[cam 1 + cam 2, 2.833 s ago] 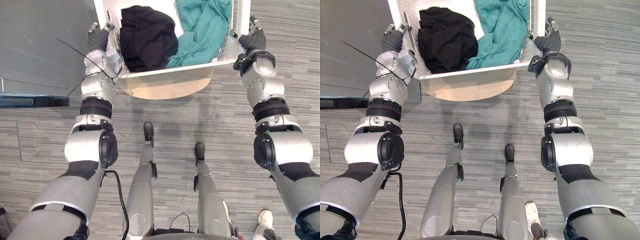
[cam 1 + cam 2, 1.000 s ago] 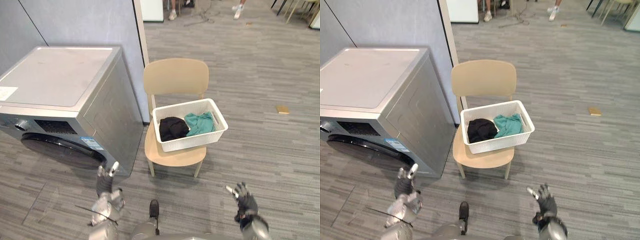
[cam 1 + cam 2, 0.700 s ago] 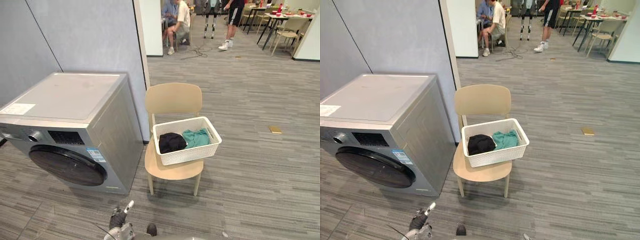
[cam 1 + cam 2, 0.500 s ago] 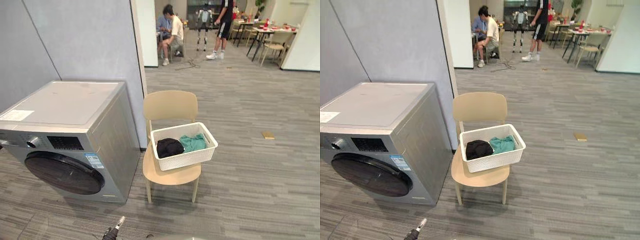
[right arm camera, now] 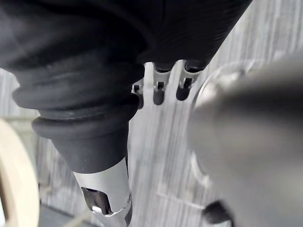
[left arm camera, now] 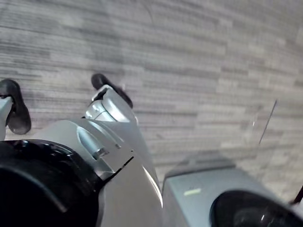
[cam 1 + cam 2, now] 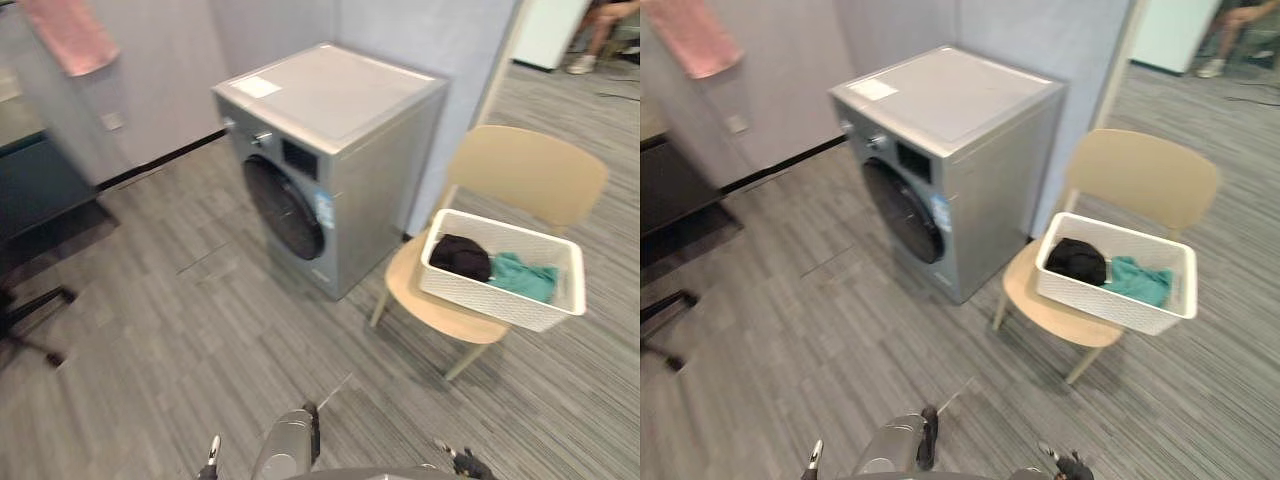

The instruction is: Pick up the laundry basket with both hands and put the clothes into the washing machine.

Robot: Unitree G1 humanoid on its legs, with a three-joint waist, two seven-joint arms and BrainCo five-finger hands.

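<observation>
Our head camera had swung to the left since half a second earlier, so the whole scene shifted across the head views while the things themselves kept their places. Our left hand (image 7: 213, 450) showed at the near edge with one straight fingertip raised and nothing in it, so we judged it open. Our right hand (image 7: 465, 465) sat at the same near edge; in its wrist view the fingers (image 5: 158, 92) ran out straight with the thumb (image 5: 106, 198) apart, empty, so we read it as open too.

From both hands the laundry basket (image 7: 497, 300) lay far and to the right, well apart, with bare floor (image 7: 200, 330) between. It rested on the seat of the chair (image 7: 525, 170), its long axis running left to right, the right end a little nearer. Our right hand was the nearer one. The black garment (image 7: 460, 256) lay in the basket's left half, touching the teal garment (image 7: 525, 277) to its right. Just left of the chair stood the washing machine (image 7: 330, 95), its round door (image 7: 285, 210) facing near-left and, as far as we could tell, shut.

Both hands were cut off by the near edge. We could not make out the basket's handles.
</observation>
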